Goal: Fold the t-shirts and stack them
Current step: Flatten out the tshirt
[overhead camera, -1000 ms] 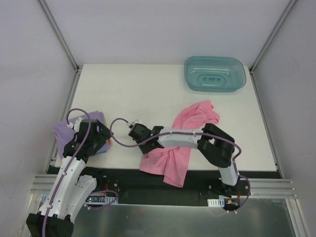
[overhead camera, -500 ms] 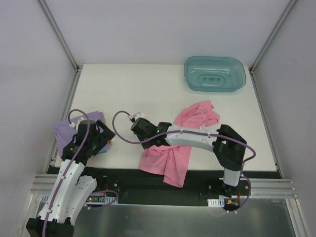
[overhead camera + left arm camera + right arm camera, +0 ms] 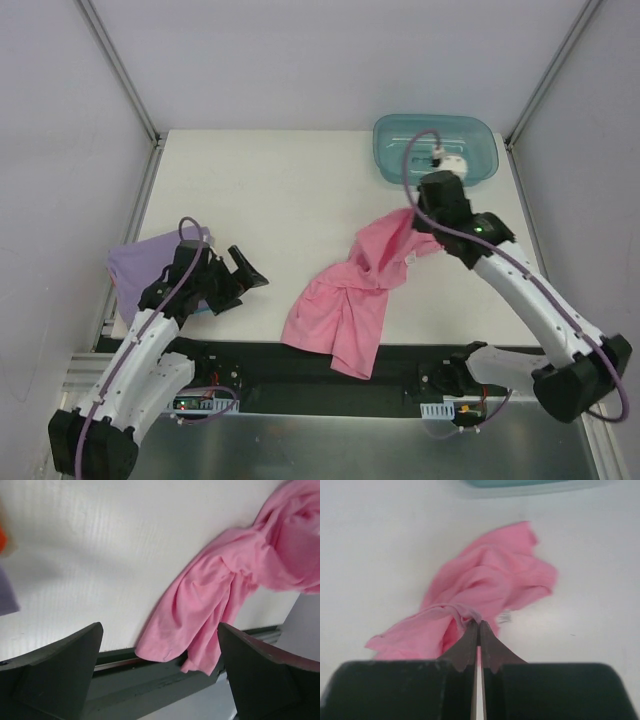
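The right gripper [image 3: 479, 624] is clenched, its two dark fingers pressed together w/ a fold of the pink t-shirt [image 3: 352, 297] pinched at the tips; in the top view this gripper [image 3: 425, 222] sits at the upper right end of the pink cloth, just below the teal tub [image 3: 436, 149]. The left gripper [image 3: 160, 645] is released, jaws spread wide, holding nothing; in the top view it [image 3: 243, 278] hovers at lower left of the frame, between the two shirts, not touching the pink one. The pink t-shirt [image 3: 220, 600] is soft cloth, crumpled and twisted into a long diagonal band from the right-centre of the table [image 3: 290, 190] down to the near edge, where a part hangs over the black rail. The lavender t-shirt [image 3: 145, 265] lies at the left edge of the table, flatter, partly hidden under the left arm. The tub is translucent plastic, rounded rectangle shape, at the upper right corner. The table is white and smooth. Count: 2 t-shirts, 1 tub, 2 grippers.
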Robot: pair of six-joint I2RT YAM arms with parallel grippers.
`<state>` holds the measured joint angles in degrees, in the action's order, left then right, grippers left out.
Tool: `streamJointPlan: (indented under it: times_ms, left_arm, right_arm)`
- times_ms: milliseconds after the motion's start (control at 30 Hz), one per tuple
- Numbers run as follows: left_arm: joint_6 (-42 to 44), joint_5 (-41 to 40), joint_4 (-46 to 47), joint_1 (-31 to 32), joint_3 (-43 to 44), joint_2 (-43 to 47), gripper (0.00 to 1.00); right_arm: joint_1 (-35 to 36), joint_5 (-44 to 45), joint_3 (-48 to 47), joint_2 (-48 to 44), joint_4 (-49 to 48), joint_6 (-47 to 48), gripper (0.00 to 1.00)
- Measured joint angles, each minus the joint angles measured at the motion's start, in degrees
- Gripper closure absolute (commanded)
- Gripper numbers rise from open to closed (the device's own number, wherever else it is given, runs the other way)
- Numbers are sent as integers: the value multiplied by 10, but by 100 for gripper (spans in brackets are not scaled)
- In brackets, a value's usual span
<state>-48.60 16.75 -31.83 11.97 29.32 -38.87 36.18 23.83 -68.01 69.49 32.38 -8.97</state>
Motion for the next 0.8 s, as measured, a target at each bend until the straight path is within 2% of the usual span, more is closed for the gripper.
streamJointPlan:
  times_ms: [167,267,400,467,600,800]
  left_arm:
    - [-1,30,33,97,0,-71,1]
    - [-3,29,42,167,-2,-114,1]
    - [-13,21,49,267,-2,-173,5]
    - [-19,20,50,292,-2,-202,8]
    - [-33,1,51,305,-2,-258,20]
    - [-54,-25,52,305,14,-292,29]
  right_arm:
    - [-191,30,18,-119,51,1,99]
    - [-260,27,18,-156,73,3,99]
    - [-287,0,37,-152,83,7,99]
    - [-290,-10,48,-142,84,9,99]
    - [-294,-32,61,-129,91,14,99]
    - [-299,-43,61,-133,90,22,99]
